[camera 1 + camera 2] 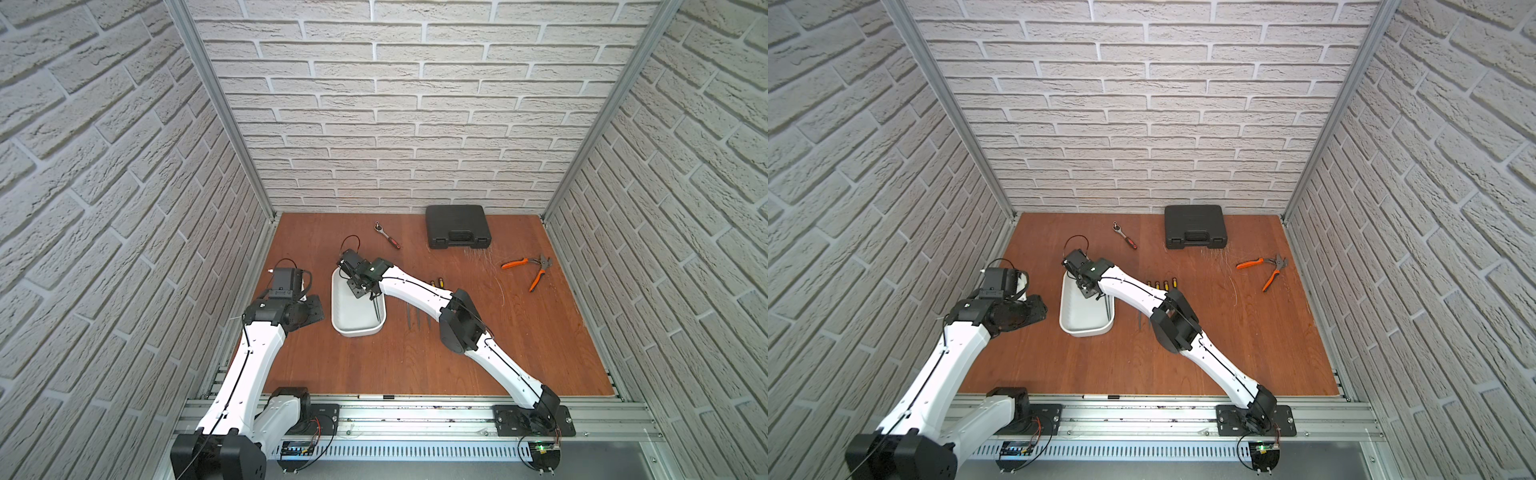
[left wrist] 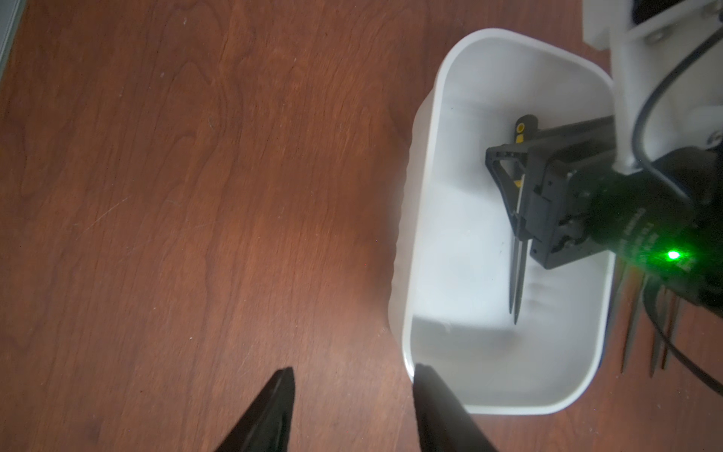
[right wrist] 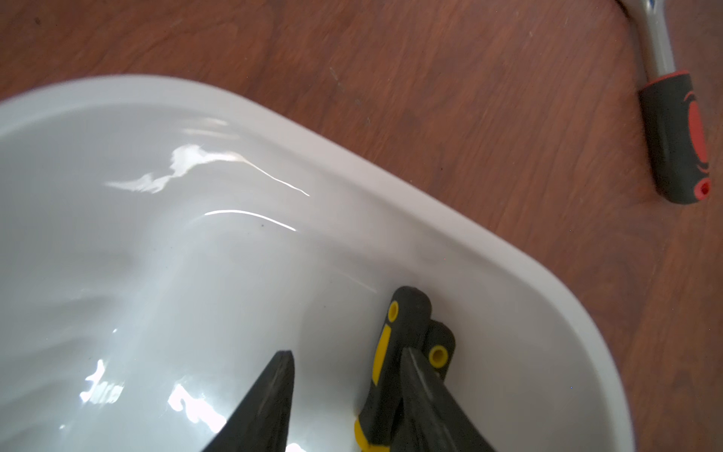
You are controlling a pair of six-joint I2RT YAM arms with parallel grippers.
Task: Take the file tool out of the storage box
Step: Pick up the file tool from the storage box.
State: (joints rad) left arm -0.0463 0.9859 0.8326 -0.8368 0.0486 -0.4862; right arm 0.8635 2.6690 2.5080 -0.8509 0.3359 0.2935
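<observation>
1. In both top views you see the storage box (image 1: 356, 332) on the table (image 1: 374, 365) between the two arms. The right gripper (image 1: 360, 286) reaches down into its far end, but there you cannot see how its jaws stand.
2. The right wrist view gives you this: the jaws are apart. Two file tools (image 3: 407, 313) with black-and-yellow handles lie inside the box against its wall. One finger (image 3: 426, 387) overlaps the handles and the other is clear of them, so nothing is clamped.
3. The left wrist view shows you their thin shafts, pointing to the near end of the box.
4. The same view shows the left gripper (image 2: 354, 368) with jaws apart and empty. One fingertip is at the box rim; whether it touches, you cannot tell.
5. Only the top views show the tool case (image 1: 457, 226), the pliers (image 1: 528, 268) and the whole ratchet (image 1: 387, 235). More files (image 1: 417, 318) lie on the table just beside the box, partly under the right arm.
</observation>
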